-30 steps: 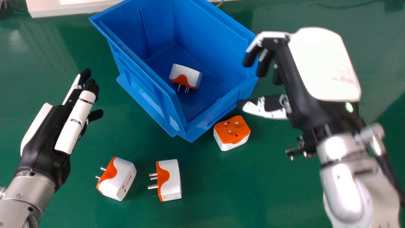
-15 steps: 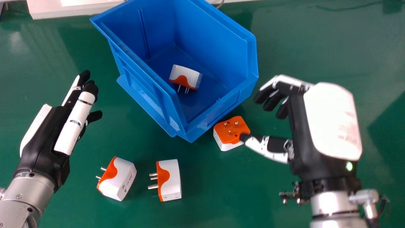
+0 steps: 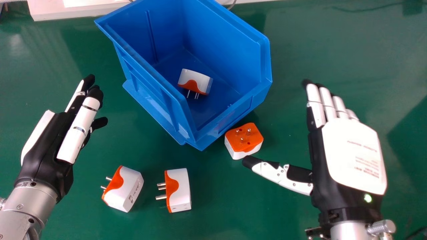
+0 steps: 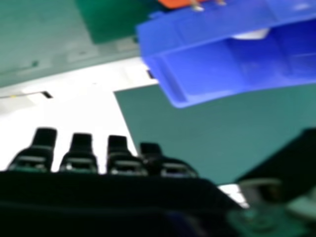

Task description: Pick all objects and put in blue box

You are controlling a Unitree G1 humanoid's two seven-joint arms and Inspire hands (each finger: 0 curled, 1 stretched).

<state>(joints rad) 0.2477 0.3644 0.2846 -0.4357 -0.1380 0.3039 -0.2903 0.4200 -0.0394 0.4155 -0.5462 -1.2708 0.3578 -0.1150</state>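
Okay, nearer than the blue box (image 3: 233,115), one plug (image 3: 128,190) and another plug (image 3: 179,191) are lying on the bench (image 3: 217,203). Your left robot hand (image 3: 45,145) and right robot hand (image 3: 350,153) are flanking it, straight-fingered, empty. A third plug (image 3: 244,141) is sitting beside its near side, the wall probably crowding your grasp. One finished plug (image 3: 197,80) is lying inside; beyond, a white panel (image 3: 76,11).

A glossy green surface (image 3: 217,200) spread out (it caught a pale smear of light (image 3: 15,40) towards ten o'clock), with a white slab (image 3: 50,11) at eleven, a thin cable (image 3: 233,4) near twelve and a darker shadow (image 3: 412,130) at three.
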